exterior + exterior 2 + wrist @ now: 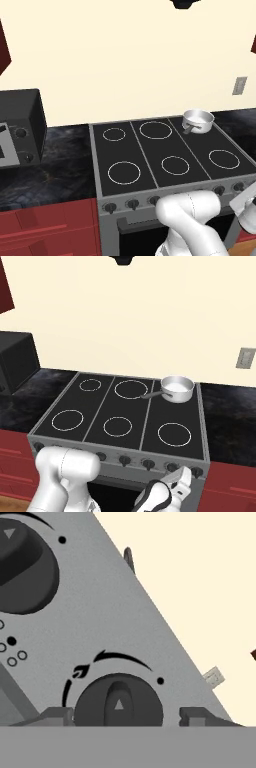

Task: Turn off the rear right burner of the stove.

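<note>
The grey steel stove [150, 186] has a black glass top [150, 423] with white rings and a row of dark front knobs [124, 459]. A steel saucepan [198, 120] [177, 388] sits on the rear right ring. My gripper [181, 482] [246, 201] is low at the right end of the stove's front panel. In the hand view, one dark round knob [118, 704] with a white triangle mark lies between my spread fingertips [56, 716], and my gripper [125, 716] is open around it. A second knob [22, 567] shows at the upper left.
A black boxy countertop oven [22, 127] stands on the dark counter left of the stove. Red cabinets [45, 225] run below the counter. A wall outlet [245, 358] sits to the right above the counter. My white arm [192, 212] covers part of the oven door.
</note>
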Controlling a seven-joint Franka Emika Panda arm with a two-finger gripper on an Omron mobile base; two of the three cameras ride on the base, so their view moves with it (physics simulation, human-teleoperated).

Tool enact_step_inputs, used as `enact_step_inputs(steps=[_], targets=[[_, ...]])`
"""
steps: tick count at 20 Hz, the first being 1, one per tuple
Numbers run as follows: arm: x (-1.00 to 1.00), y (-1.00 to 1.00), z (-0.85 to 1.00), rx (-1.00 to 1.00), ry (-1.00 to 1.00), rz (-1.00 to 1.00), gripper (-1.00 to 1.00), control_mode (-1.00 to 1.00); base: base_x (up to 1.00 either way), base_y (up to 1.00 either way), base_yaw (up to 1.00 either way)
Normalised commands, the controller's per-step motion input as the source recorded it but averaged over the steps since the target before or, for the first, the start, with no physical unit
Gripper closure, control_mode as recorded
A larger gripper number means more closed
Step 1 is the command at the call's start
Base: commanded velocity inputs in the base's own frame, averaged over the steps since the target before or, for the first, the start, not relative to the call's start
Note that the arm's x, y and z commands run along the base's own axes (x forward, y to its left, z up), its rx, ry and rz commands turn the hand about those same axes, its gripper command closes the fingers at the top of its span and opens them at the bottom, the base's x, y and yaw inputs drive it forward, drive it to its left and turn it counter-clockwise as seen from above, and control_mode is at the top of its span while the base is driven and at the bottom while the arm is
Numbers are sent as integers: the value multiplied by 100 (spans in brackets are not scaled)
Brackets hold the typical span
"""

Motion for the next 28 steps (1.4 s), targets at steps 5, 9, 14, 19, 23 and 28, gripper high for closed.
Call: enact_step_inputs(steps=[5, 9, 14, 19, 23, 28], targets=[[2, 0, 0, 0, 0, -1, 100, -100, 0, 0, 0], [3, 0, 0, 0, 0, 0, 100, -100, 0, 0, 0], [4, 0, 2, 7, 0, 0, 100, -100, 0, 0, 0], [0, 0, 11, 32, 0, -2, 100, -100, 0, 0, 0], [0, 0, 19, 45, 0, -4, 100, -100, 0, 0, 0], [0, 0, 21, 51, 0, -6, 100, -100, 0, 0, 0]])
